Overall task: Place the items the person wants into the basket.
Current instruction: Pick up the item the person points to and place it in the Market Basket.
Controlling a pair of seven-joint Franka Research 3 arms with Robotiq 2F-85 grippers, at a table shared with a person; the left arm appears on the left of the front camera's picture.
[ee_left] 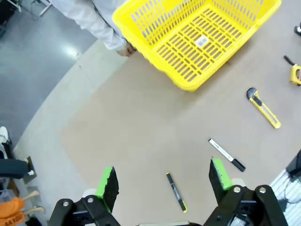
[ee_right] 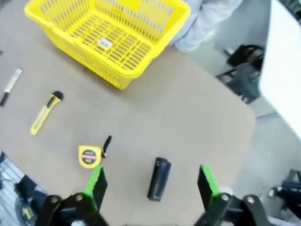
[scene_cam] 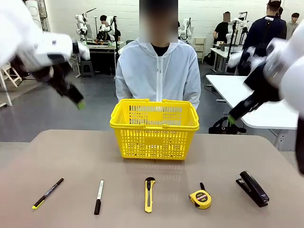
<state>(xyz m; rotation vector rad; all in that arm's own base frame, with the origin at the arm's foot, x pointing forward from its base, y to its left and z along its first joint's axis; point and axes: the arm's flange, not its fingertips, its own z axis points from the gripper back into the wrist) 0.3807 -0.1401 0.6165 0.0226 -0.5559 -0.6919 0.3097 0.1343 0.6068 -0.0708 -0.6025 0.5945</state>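
Note:
A yellow lattice basket (scene_cam: 154,130) stands empty at the table's far middle, in front of the person (scene_cam: 158,71) in a white jacket. Along the near edge lie a black pen with a yellow tip (scene_cam: 48,193) and a white marker with a black cap (scene_cam: 99,196). My left gripper (scene_cam: 78,100) hangs open high above the table's left side; its wrist view looks down on the black pen (ee_left: 176,192), the marker (ee_left: 226,154) and the basket (ee_left: 197,37). My right gripper (scene_cam: 232,116) hangs open high at the right, with the basket (ee_right: 106,35) off to its left.
A yellow utility knife (scene_cam: 149,194), a yellow tape measure (scene_cam: 201,198) and a black stapler (scene_cam: 252,188) lie in the same row near the front edge. A white table (scene_cam: 259,102) stands behind on the right. Bare tabletop lies between the row and the basket.

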